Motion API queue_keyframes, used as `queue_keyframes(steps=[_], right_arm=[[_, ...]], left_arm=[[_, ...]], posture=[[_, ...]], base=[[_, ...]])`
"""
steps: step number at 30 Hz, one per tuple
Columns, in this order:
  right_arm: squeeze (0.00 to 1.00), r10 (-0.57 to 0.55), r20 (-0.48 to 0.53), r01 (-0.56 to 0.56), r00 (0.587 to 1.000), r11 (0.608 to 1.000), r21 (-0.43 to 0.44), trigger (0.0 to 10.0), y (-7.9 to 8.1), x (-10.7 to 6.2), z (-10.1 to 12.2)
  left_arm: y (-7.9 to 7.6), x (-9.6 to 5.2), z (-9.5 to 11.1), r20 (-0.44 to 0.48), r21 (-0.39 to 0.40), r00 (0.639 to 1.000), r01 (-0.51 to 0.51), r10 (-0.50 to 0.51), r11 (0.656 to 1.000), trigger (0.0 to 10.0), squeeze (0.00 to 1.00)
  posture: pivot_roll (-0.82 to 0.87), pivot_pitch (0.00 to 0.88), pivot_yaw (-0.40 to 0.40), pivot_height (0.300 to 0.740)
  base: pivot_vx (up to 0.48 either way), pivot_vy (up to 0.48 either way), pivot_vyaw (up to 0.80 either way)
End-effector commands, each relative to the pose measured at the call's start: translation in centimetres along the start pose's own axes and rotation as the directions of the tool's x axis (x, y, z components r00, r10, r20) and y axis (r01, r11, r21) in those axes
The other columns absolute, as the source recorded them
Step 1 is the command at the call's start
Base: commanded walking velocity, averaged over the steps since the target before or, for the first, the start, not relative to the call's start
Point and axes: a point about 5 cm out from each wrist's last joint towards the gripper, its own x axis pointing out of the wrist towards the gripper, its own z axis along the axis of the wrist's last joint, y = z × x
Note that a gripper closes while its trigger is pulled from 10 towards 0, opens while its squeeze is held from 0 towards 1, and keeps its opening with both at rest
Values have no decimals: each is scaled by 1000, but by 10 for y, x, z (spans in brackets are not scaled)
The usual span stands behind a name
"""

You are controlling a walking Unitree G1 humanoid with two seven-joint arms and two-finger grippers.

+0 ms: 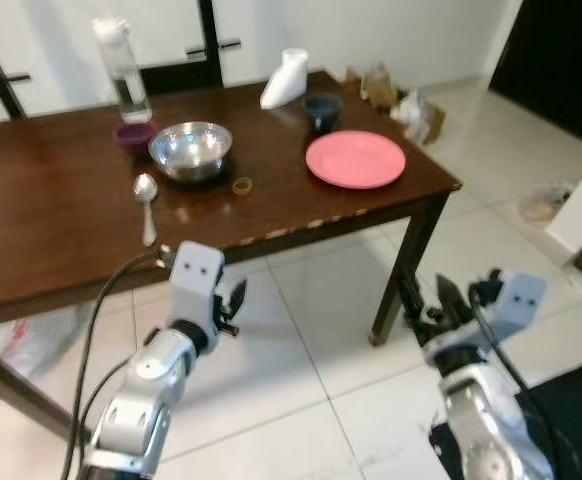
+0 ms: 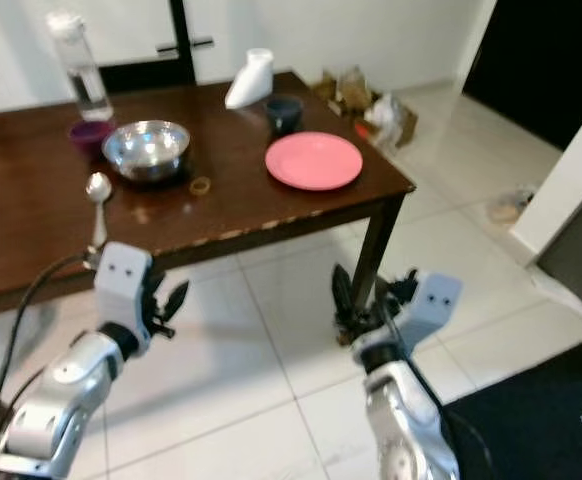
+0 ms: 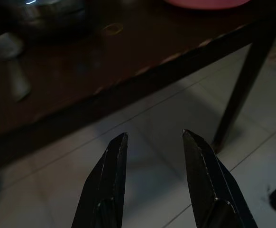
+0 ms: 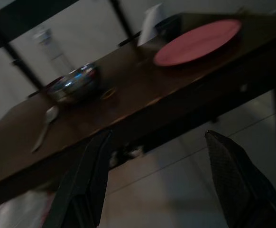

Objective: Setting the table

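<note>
A dark wooden table (image 1: 61, 230) carries a pink plate (image 1: 356, 158) near its right front corner. Left of the plate stand a steel bowl (image 1: 191, 150) and a metal spoon (image 1: 146, 203), with a small ring (image 1: 242, 185) between bowl and edge. Behind them are a purple dish (image 1: 134, 135), a clear bottle (image 1: 123, 70), a dark cup (image 1: 322, 110) and a white jug-like object (image 1: 286, 78). My left gripper (image 1: 234, 303) hangs open and empty below the table's front edge, under the spoon. My right gripper (image 1: 429, 298) is open and empty beside the right front table leg (image 1: 401, 270).
Bags and clutter (image 1: 401, 100) lie on the tiled floor past the table's far right corner. A black mat (image 1: 571, 400) covers the floor at the lower right. A white plastic bag (image 1: 1, 350) sits under the table on the left. A tall black frame (image 1: 176, 75) stands behind the table.
</note>
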Motion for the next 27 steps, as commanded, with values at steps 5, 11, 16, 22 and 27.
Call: queue_keyframes(steps=[5, 11, 16, 22, 27], right_arm=[[0, -12, -15, 12, 1000, 1000, -8, 10000, -4, -2, -3], [0, -11, -16, 11, 1000, 1000, -7, 10000, -4, -2, -3], [0, -11, -19, 11, 1000, 1000, -10, 10000, -4, -2, -4], [0, -9, -27, 8, 1000, 1000, -20, 10000, -5, -2, -4], [0, -4, -37, 3, 999, 999, -34, 10000, -4, -3, -6]], left_arm=[[-2, -1, -7, -25, -6, 1000, 3, -3, 1000, 10000, 0], [-1, -1, -8, -29, -5, 1000, -2, 2, 1000, 10000, 0], [2, 1, -16, -81, 36, 996, -37, 40, 999, 10000, 0], [2, 2, -16, -94, 26, 994, -48, 50, 999, 10000, 0], [2, 2, -16, -97, 28, 994, -50, 53, 998, 10000, 0]], posture=[[31, 106, 119, 740], [32, 106, 120, 740], [33, 105, 120, 740], [32, 106, 120, 740], [32, 108, 121, 740]], base=[[-355, 0, 0], [-277, 0, 0], [0, 0, 0], [0, 0, 0], [0, 0, 0]])
